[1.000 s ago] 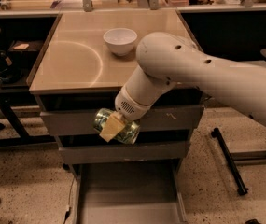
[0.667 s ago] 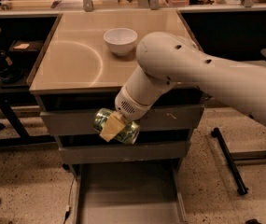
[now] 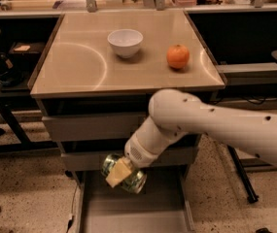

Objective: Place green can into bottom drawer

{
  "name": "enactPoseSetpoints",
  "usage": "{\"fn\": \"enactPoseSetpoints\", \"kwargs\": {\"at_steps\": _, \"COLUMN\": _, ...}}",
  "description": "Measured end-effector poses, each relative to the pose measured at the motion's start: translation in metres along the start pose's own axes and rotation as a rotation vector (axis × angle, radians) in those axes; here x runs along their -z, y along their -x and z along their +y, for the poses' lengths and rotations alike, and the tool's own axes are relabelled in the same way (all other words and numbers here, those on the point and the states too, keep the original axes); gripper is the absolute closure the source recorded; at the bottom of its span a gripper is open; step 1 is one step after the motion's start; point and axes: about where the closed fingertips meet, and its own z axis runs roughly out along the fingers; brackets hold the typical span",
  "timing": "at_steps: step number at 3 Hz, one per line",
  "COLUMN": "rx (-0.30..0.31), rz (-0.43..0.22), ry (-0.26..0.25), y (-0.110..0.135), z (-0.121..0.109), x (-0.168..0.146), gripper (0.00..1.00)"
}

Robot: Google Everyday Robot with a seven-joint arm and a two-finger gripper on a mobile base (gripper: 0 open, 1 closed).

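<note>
In the camera view, the gripper (image 3: 120, 173) is clamped on the green can (image 3: 136, 181), one yellow pad lying across its side. It holds the can tilted, just above the pulled-out bottom drawer (image 3: 143, 216) and below the two shut upper drawers, likely so it can go straight down. The drawer's visible grey floor holds nothing yet. On the table (image 3: 75, 67) stand a white bowl (image 3: 125, 41), seemingly empty, and an orange (image 3: 178, 56).

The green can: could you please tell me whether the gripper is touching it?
Touching. The camera view shows the gripper shut on the green can, a pale finger pad across its side, holding it above the open bottom drawer.
</note>
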Motion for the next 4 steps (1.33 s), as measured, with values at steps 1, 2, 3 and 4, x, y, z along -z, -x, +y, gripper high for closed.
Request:
{"fn": "enactPoseSetpoints", "kwargs": {"at_steps": 1, "rx": -0.182, "rz": 0.075, "ry": 0.103, "y": -0.085, "z": -0.012, "x": -0.078, "gripper": 1.00}}
{"fn": "enactPoseSetpoints", "kwargs": {"at_steps": 2, "rx": -0.195, "rz": 0.103, "ry": 0.135, "y": -0.100, "z": -0.007, "x": -0.094, "gripper": 1.00}}
{"fn": "enactPoseSetpoints", "kwargs": {"at_steps": 3, "rx": -0.193, "rz": 0.101, "ry": 0.133, "y": -0.099, "z": -0.008, "x": -0.093, "gripper": 1.00}}
{"fn": "enactPoseSetpoints", "kwargs": {"at_steps": 4, "rx": -0.260, "rz": 0.058, "ry": 0.131, "y": -0.116, "z": -0.031, "x": -0.118, "gripper": 1.00}}
